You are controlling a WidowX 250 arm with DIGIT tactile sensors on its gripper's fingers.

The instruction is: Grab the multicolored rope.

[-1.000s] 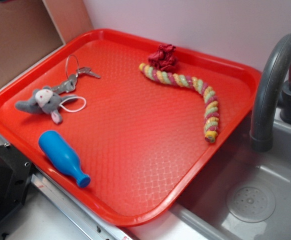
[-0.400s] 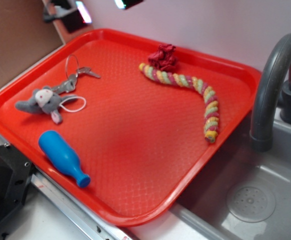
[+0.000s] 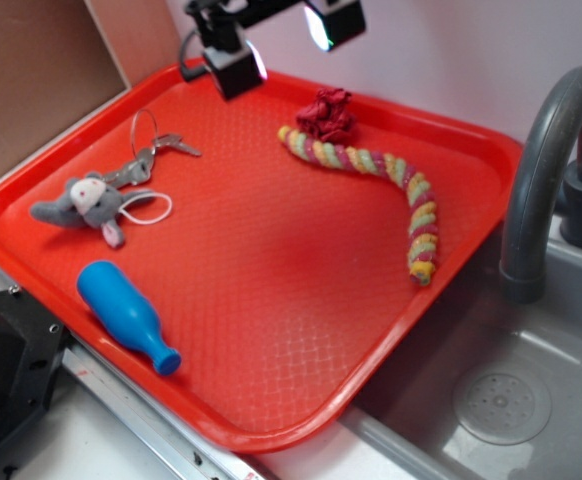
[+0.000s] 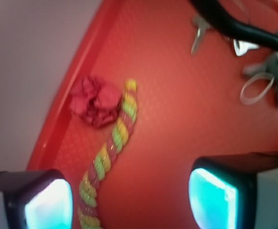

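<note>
The multicolored rope (image 3: 391,180) lies curved on the red tray (image 3: 271,300) at its back right, with a separate crumpled dark red wad beside its far end. In the wrist view the rope (image 4: 108,157) runs between the fingers, close to the left one, and the wad (image 4: 95,100) lies beyond. My gripper (image 3: 279,45) hangs open and empty above the tray's back edge, left of the wad. Its two pads glow pale cyan (image 4: 48,205), wide apart.
A grey plush keychain (image 3: 86,205) with keys (image 3: 166,148) and a white cord lies at the tray's left. A blue bottle (image 3: 126,315) lies at the front left. A grey faucet (image 3: 546,170) and sink (image 3: 501,400) stand to the right. A wall is behind.
My gripper has come into view from the top left and moved right and lower, toward the far end of the rope. Nothing on the tray has moved.
</note>
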